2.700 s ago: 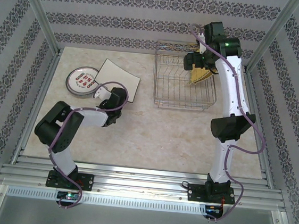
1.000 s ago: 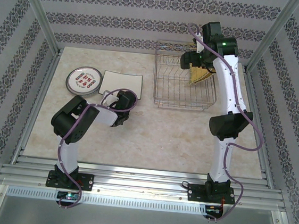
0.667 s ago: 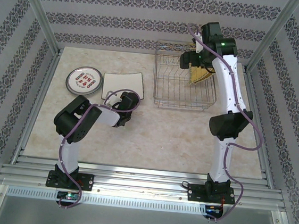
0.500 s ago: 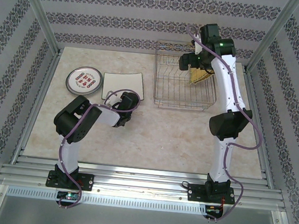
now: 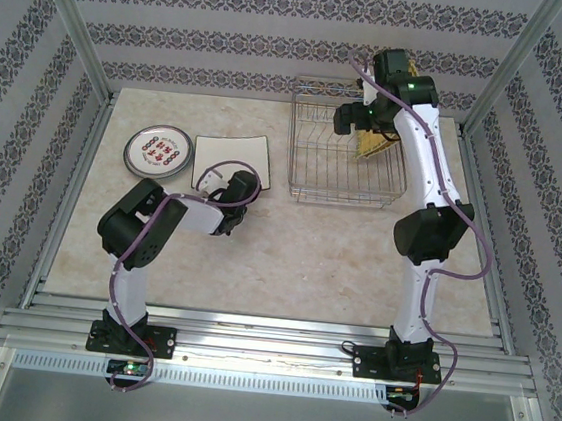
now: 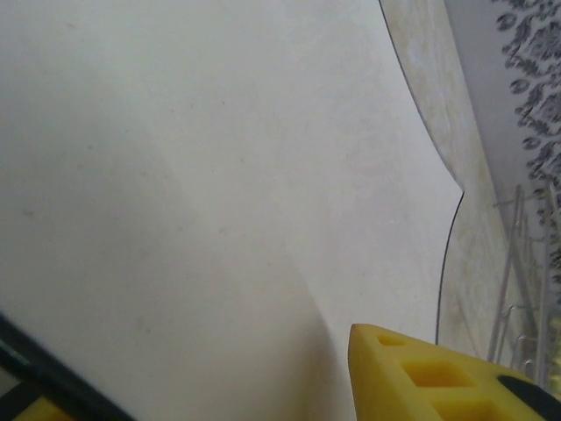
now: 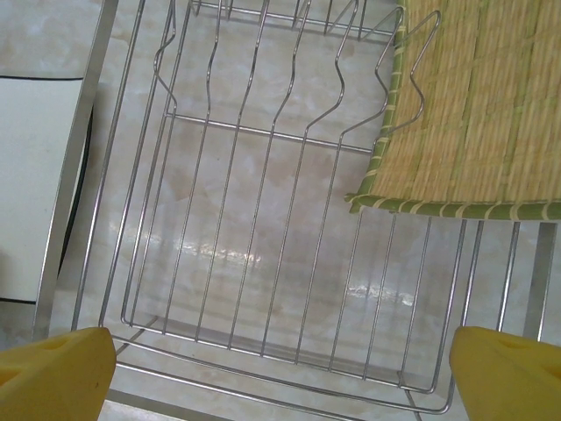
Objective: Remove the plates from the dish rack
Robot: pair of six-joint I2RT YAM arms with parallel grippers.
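On the table left of the dish rack (image 5: 346, 162), the white square plate (image 5: 231, 155) now lies flat beside the round floral plate (image 5: 160, 150); seconds earlier it sat askew. We find the left gripper (image 5: 214, 177) partly open at its near edge, released. The right gripper (image 7: 280, 368), spread and empty, has shifted over the racked yellow woven plate (image 7: 473, 105), which we judge is next.

Rack (image 5: 347, 155) stands far right of centre on desk (image 5: 307, 253). One plate (image 5: 374, 143) stands in its far right corner. Left of rack, flat on desk: square plate (image 5: 231, 155), then round plate (image 5: 159, 150) just beside it. My left pincer (image 5: 212, 178) is at the square plate's near edge; my right pincer (image 5: 356, 118) is over the rack.
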